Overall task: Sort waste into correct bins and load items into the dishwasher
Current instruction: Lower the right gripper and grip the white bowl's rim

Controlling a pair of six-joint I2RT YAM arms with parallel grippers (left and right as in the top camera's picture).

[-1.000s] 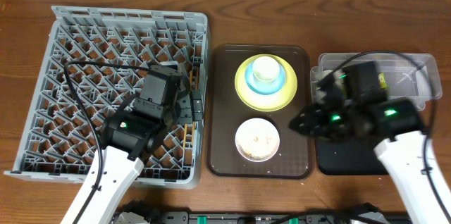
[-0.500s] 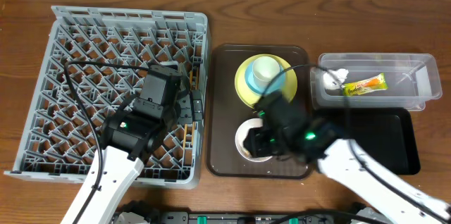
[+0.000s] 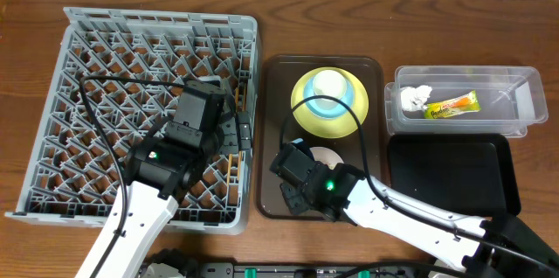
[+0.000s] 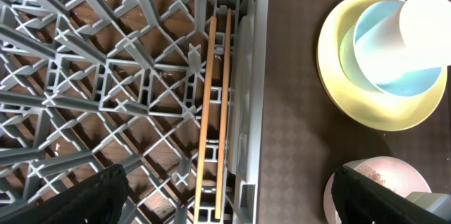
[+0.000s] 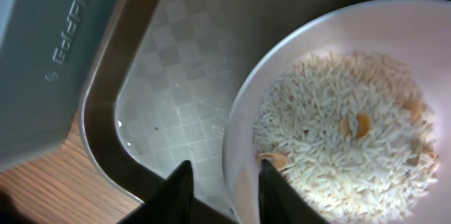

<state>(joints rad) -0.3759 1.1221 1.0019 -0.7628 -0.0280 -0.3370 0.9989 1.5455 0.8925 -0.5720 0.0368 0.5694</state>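
Observation:
The white bowl (image 5: 243, 146) holds rice scraps (image 5: 345, 146) and sits at the front of the brown serving tray (image 3: 275, 94). My right gripper (image 5: 224, 192) is open, with one finger on each side of the bowl's left rim; in the overhead view it (image 3: 297, 180) covers most of the bowl (image 3: 332, 157). My left gripper (image 4: 225, 203) is open and empty above the wooden chopsticks (image 4: 215, 111), which lie in the grey rack (image 3: 113, 51) at its right edge. The pale cup (image 3: 327, 83) stands in the blue bowl (image 3: 348, 103) on the yellow-green plate (image 3: 304, 114).
The clear tub (image 3: 524, 94) at the back right holds the white napkin (image 3: 415, 96) and the yellow-green wrapper (image 3: 452, 106). The black tray (image 3: 450, 173) lies in front of it. The rack's side wall (image 5: 56, 41) is close to the left of the serving tray.
My right arm has swung left from over the black tray to the white bowl, uncovering the tub with napkin and wrapper. The left arm has not moved.

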